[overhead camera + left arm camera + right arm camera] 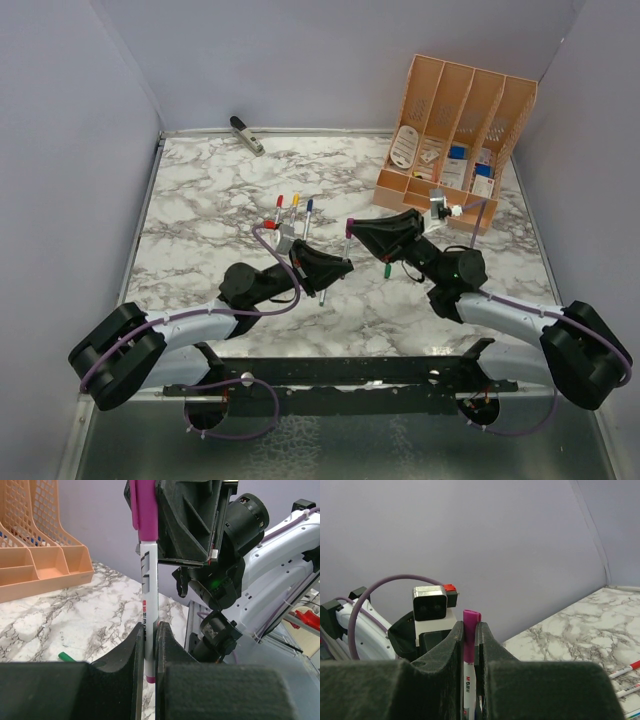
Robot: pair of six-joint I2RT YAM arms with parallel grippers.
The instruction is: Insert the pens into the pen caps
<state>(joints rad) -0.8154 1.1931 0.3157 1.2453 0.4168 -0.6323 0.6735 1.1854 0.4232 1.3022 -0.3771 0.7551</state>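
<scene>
A white pen [149, 595] stands upright above the table, with a purple cap [145, 510] sitting over its upper end. My left gripper [149, 645] is shut on the pen's lower barrel, whose purple end shows below the fingers. My right gripper [469, 630] is shut on the purple cap [470, 625] from the opposite side. In the top view the two grippers [340, 266] [352, 228] meet at mid-table around this pen [346, 246]. Three more pens [295, 208] lie side by side behind the left gripper. A green cap [387, 269] lies on the marble to the right.
A peach mesh organiser [455, 130] with small items stands at the back right. A grey stapler-like tool [246, 135] lies at the back edge. A small red piece [269, 224] sits on the left arm's wrist camera. Another thin pen [322, 293] pokes out under the left arm.
</scene>
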